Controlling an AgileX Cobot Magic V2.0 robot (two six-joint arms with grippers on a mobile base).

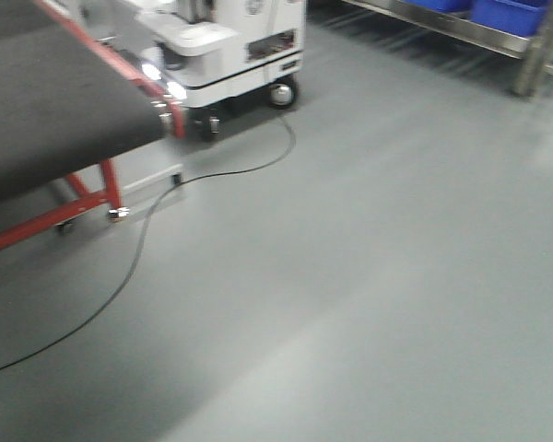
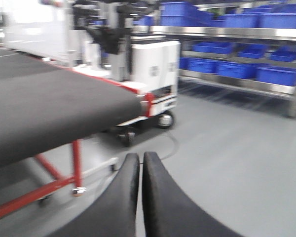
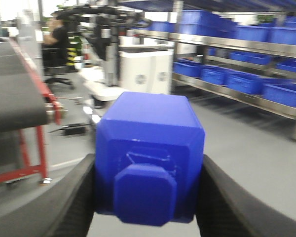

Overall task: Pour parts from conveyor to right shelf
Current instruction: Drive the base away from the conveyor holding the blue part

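My right gripper (image 3: 149, 197) is shut on a bright blue block (image 3: 150, 138) with bevelled edges; its square knob faces the camera, and a black finger presses each side. My left gripper (image 2: 140, 160) is shut and empty, its two black fingers touching above the grey floor. The dark grey conveyor belt (image 1: 37, 110) on a red frame lies at the left; it also shows in the left wrist view (image 2: 44, 108) and the right wrist view (image 3: 12, 94). The steel shelf (image 3: 237, 47) with deep-blue bins (image 3: 241, 81) stands at the right, also in the left wrist view (image 2: 237, 34) and top right of the front view (image 1: 479, 32).
A white wheeled robot base (image 1: 240, 55) stands past the conveyor's end, also in the left wrist view (image 2: 148, 74). A black cable (image 1: 138, 249) snakes across the grey floor from it. A shelf post (image 1: 539, 51) stands at the right.
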